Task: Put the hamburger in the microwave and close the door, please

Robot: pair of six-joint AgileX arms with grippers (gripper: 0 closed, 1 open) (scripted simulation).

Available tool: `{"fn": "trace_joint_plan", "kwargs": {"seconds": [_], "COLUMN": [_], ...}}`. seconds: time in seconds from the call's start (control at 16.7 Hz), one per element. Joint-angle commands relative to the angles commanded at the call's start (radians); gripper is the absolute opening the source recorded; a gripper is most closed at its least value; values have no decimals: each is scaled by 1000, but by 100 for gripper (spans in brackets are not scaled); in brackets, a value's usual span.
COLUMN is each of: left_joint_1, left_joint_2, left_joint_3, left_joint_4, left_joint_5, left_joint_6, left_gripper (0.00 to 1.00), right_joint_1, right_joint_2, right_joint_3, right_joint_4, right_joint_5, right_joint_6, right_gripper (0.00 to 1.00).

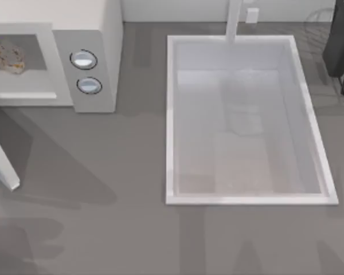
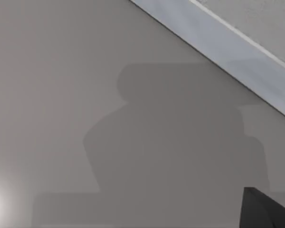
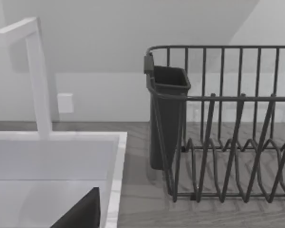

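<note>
Grey countertop runs across the whole scene, with a white sink basin (image 1: 249,120) sunk into it toward three o'clock and a white faucet (image 1: 234,20) rising at its twelve o'clock rim. At about ten o'clock stands the microwave (image 1: 97,34), two round knobs (image 1: 83,59) on its panel. Its door (image 1: 3,163) hangs swung open at nine o'clock — the hamburger (image 1: 7,57) already sits inside the cavity. A dark dish rack (image 3: 228,123) with a cutlery cup (image 3: 167,114) stands at two o'clock, beside the sink. Whether either gripper's fingers are apart or together, I cannot tell.
</note>
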Motion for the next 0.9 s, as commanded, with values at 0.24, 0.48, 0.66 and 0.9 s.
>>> {"fn": "trace_joint_plan", "kwargs": {"seconds": [0.24, 0.48, 0.66, 0.9], "left_joint_1": [1, -109, -274, -482], "left_joint_2": [4, -26, -72, -141], "left_joint_3": [2, -17, -48, -89], "left_joint_4": [-3, 1, 2, 7], "left_joint_5": [2, -77, -181, -318], "left_joint_6": [-2, -89, -203, -355], "left_gripper": [0, 0, 0, 0], "right_joint_1": [0, 0, 0, 0], "right_joint_2": [0, 0, 0, 0], "right_joint_3": [0, 0, 0, 0], "right_joint_4": [0, 0, 0, 0], "right_joint_5": [0, 0, 0, 0], "right_joint_6": [0, 0, 0, 0], "right_gripper": [100, 100, 100, 100]}}
